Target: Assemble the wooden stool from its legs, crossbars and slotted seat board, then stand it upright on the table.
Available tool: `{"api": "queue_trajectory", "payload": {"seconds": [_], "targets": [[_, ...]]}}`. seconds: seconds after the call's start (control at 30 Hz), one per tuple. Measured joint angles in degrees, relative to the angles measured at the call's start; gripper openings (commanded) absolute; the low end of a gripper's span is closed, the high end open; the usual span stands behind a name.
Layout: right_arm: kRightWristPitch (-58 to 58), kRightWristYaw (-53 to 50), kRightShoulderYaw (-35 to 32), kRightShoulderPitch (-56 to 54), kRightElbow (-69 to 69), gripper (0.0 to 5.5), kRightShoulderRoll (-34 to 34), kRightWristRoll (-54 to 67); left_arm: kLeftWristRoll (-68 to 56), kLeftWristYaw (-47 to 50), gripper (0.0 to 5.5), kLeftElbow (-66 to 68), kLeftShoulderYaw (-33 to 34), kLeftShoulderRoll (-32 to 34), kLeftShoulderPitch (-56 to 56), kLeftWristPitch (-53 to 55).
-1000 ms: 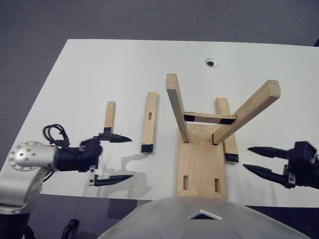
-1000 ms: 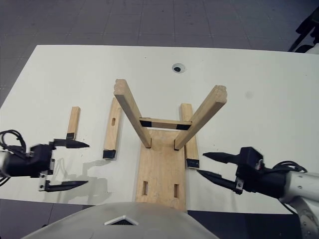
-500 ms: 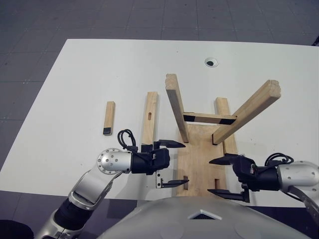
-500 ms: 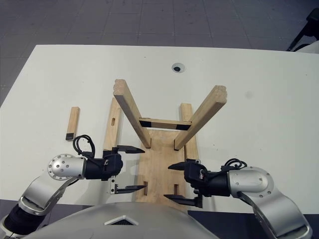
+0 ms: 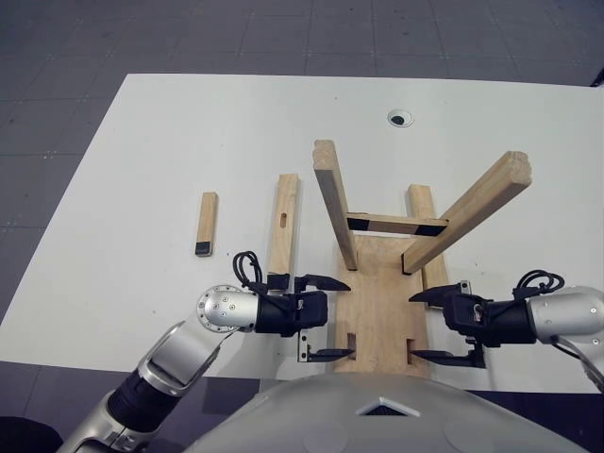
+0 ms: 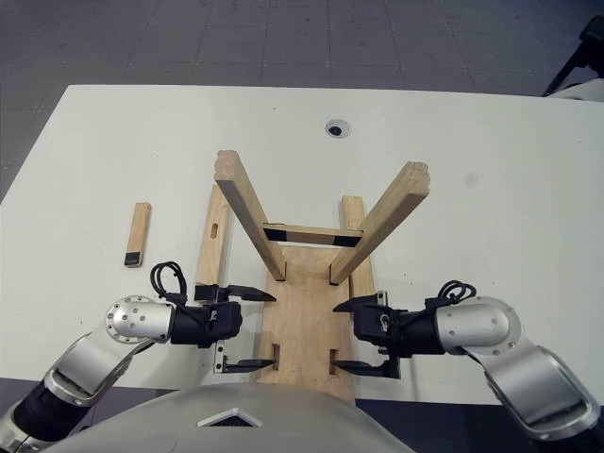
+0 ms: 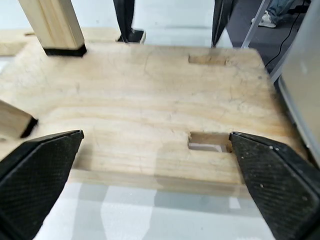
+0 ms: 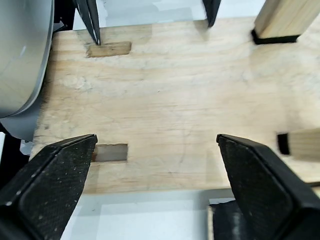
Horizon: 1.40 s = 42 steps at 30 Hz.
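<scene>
Over the last 1 second we bring both arms in from the counter's side edges. The left claw and right claw, fingers spread apart and holding nothing, now sit at either side of the slotted seat board. We judge a 2-sided grasp comes next. The pale board lies flat near the counter's front edge, with 2 legs and 1 crossbar fitted and 2 slots empty.

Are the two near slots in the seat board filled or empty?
Empty. Both slots in the seat board are bare cutouts, nothing inside.
</scene>
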Motion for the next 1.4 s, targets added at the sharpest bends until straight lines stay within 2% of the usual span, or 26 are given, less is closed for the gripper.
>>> {"api": "queue_trajectory", "payload": {"seconds": [0.23,0.53,0.73,0.83,1.07,1.27,1.4], "targets": [[-1.13,-0.49,5.06,-1.81,1.28,4.43,-0.61,-5.22,6.56,3.12,5.5,4.92,-4.37,-3.15,-4.26,-10.62],[-10.82,-1.11,10.68,-4.64,4.22,4.43,-0.64,-11.89,6.78,3.55,5.5,5.04,-3.97,-3.45,-4.68,-10.72],[-11.42,-6.75,12.97,-9.16,5.64,4.43,4.38,-17.03,6.66,4.73,5.5,7.76,-1.24,-3.43,-6.08,-11.51],[-11.26,-11.62,13.67,-10.69,7.03,4.43,6.75,-20.11,6.08,4.73,5.5,12.35,-0.82,-3.64,-9.78,-14.44],[-11.28,-14.84,14.53,-12.4,8.73,4.43,8.24,-20.48,4.88,5.32,5.5,27.0,1.08,-4.52,-20.8,-19.82],[-11.3,-15.54,14.59,-12.74,8.9,4.43,8.23,-21.12,3.45,5.36,5.5,36.23,2.8,-6.35,-24.83,-22.55],[-11.29,-15.14,14.08,-12.62,8.86,4.43,8.15,-21.18,3.25,6.39,5.5,40.5,6.48,-5.83,-25.85,-21.31]]}}
